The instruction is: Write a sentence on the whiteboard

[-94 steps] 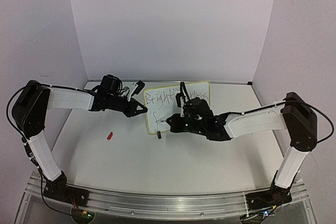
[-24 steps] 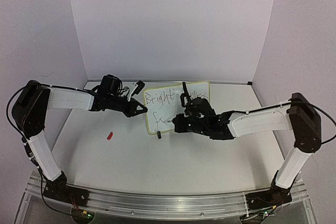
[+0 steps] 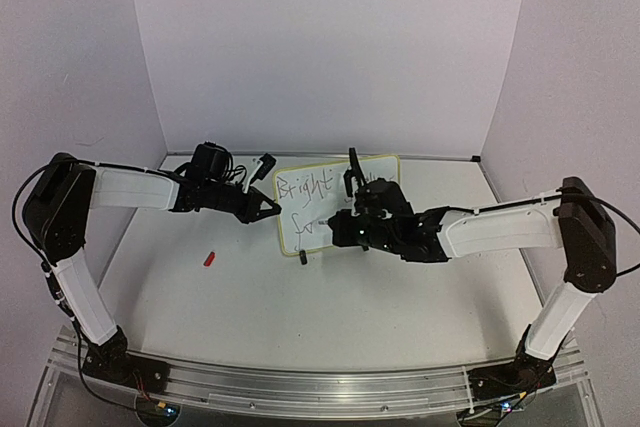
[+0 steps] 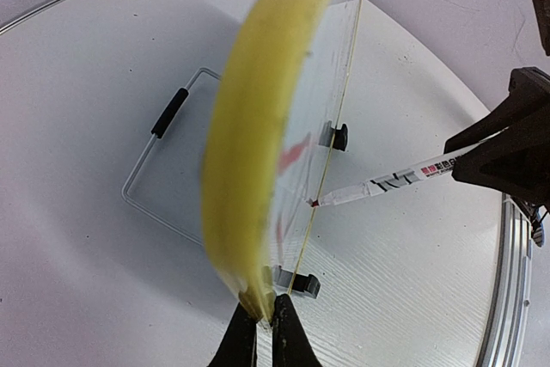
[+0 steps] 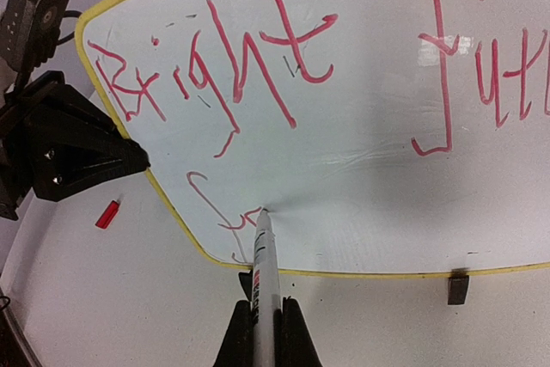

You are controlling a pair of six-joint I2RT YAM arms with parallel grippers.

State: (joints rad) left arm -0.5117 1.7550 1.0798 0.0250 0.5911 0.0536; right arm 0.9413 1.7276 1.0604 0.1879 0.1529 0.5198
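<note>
The whiteboard [image 3: 330, 162] stands upright at mid-table, white with a pale yellow rim [image 5: 176, 212]. My left gripper [image 3: 272, 207] is shut on its left edge; in the left wrist view the fingertips [image 4: 265, 320] pinch the blurred yellow rim [image 4: 258, 126]. My right gripper [image 3: 342, 231] is shut on a white marker [image 5: 263, 268]. The marker tip touches the board's lower left. The marker also shows in the left wrist view [image 4: 395, 182]. The sentence [image 5: 215, 70] is in thin red strokes: "Bright futu…" on top, with the start of a second line [image 5: 225, 212] at the tip.
A red marker cap [image 3: 209, 258] lies on the table left of the board, and shows in the right wrist view [image 5: 106, 213]. Black clip feet [image 5: 458, 288] [image 4: 301, 283] and a wire stand [image 4: 163, 152] hold the board. Walls close in on three sides.
My right gripper has shifted a little to the right along the second line with the marker. More strokes now follow the "f". The left arm has not moved.
</note>
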